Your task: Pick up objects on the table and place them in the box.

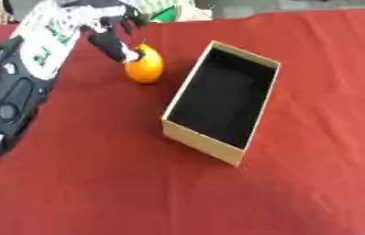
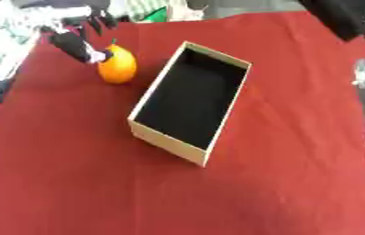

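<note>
The left hand (image 1: pixel 109 27) hovers over the orange (image 1: pixel 145 66), its fingers spread apart, beside the empty box (image 1: pixel 203 139) on red cloth (image 1: pixel 97 183).

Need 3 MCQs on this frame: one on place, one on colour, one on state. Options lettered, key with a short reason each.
1. Where is the orange fruit relative to the box?
A. Inside it
B. On the cloth to its left
C. On the cloth to its right

2. What colour is the cloth covering the table?
A. Red
B. Blue
C. Grey

3. What is the state of the box?
A. Closed with a lid
B. Open and holding the fruit
C. Open, nothing visible inside

Key:
1 B, the fruit sits on the cloth left of the box, with the left robot hand at it, a fingertip just above its top.
2 A, the cloth is red all round the box.
3 C, only the dark interior shows, no lid on it.
</note>
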Available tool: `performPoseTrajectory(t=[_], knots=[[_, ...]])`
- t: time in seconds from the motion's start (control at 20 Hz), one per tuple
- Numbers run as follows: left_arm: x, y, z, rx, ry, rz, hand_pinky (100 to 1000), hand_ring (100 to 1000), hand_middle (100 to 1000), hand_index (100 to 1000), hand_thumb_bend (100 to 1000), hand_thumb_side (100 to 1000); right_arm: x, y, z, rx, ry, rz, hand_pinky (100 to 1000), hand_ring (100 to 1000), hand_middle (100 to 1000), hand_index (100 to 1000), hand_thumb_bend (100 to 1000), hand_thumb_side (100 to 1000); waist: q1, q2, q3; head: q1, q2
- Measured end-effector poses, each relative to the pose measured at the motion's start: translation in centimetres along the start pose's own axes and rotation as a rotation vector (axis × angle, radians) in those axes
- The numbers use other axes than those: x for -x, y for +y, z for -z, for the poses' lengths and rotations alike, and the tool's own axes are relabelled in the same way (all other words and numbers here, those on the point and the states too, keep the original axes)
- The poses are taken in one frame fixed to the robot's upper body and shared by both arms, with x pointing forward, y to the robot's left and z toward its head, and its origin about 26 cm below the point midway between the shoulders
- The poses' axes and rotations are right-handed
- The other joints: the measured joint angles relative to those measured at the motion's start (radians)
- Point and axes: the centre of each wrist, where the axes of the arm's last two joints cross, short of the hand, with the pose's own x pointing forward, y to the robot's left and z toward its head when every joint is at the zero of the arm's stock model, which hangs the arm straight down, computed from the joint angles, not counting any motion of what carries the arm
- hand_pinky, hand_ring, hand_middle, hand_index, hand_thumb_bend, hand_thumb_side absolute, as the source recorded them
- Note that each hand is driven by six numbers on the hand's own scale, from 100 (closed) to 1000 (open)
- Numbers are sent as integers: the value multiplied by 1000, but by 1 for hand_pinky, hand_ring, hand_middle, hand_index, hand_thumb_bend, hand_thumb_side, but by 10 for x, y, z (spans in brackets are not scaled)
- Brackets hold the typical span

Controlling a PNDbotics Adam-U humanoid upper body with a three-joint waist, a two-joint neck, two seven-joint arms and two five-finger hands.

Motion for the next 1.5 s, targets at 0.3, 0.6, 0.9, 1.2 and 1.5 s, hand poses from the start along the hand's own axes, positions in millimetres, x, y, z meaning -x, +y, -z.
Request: performPoseTrajectory(t=[0.3, 0.6, 0.9, 1.2, 1.5], knots=[[0, 0, 0, 5, 3, -3, 655, 818, 830, 905, 261, 184, 0, 1, 0, 1, 0, 5, 926, 802, 769, 909, 100, 736, 0, 0, 0, -2, -5], [5, -6, 5, 31, 27, -18, 691, 853, 851, 936, 399, 235, 0, 1, 0, 1, -1, 5, 926, 802, 768, 910, 100, 737, 2, 0, 0, -2, -5], [12, -21, 18, 50, 94, -7, 691, 858, 846, 935, 512, 260, -1, 1, 0, 2, -3, 7, 926, 801, 766, 909, 100, 738, -3, 1, -7, -2, -5], [20, -36, 32, 34, 152, -14, 665, 839, 818, 905, 407, 272, -1, 2, 0, 2, -4, 14, 927, 800, 765, 910, 100, 741, -3, 7, -15, -1, -7], [23, -40, 36, -35, 192, 30, 461, 652, 634, 782, 100, 253, -1, 2, 0, 1, -3, 18, 929, 800, 765, 912, 100, 744, -3, 9, -16, 0, -8]])
